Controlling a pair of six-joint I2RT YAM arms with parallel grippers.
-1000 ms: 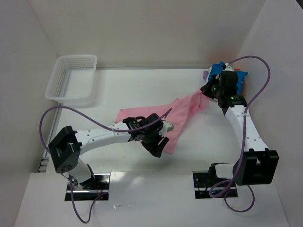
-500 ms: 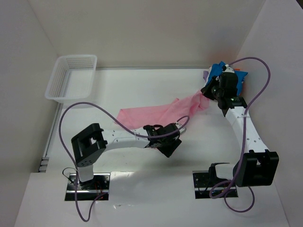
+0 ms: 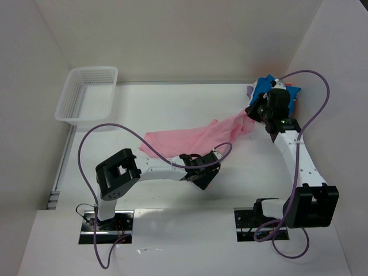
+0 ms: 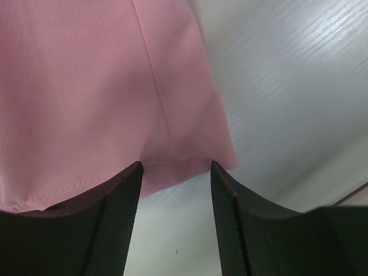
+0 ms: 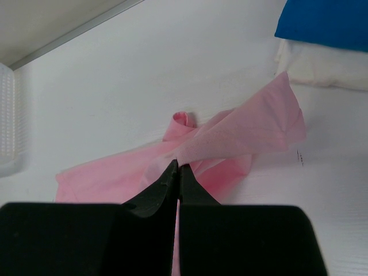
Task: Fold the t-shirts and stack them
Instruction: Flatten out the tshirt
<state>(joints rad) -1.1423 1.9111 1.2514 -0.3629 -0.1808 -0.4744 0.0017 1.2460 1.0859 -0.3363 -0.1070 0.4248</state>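
Observation:
The light pink t-shirt (image 3: 190,138) lies stretched across the table's middle, its right end lifted. My right gripper (image 3: 252,117) is shut on that raised end; in the right wrist view the closed fingertips (image 5: 178,165) pinch a fold of the pink cloth (image 5: 241,135). My left gripper (image 3: 202,174) is open, low at the shirt's near edge. In the left wrist view the pink hem (image 4: 172,164) sits just at the tips of the spread fingers (image 4: 118,218). The bright blue t-shirt (image 3: 264,86) lies at the far right on a white one (image 5: 328,66), with a lavender one (image 3: 249,91) beside them.
A white mesh basket (image 3: 86,100) stands at the far left; its edge shows in the right wrist view (image 5: 7,115). White walls close in the table at the back and right. Purple cables loop over both arms.
My left arm has swung right and dropped its gripper from on top of the pink shirt to its near edge. The right gripper keeps its hold and has barely moved.

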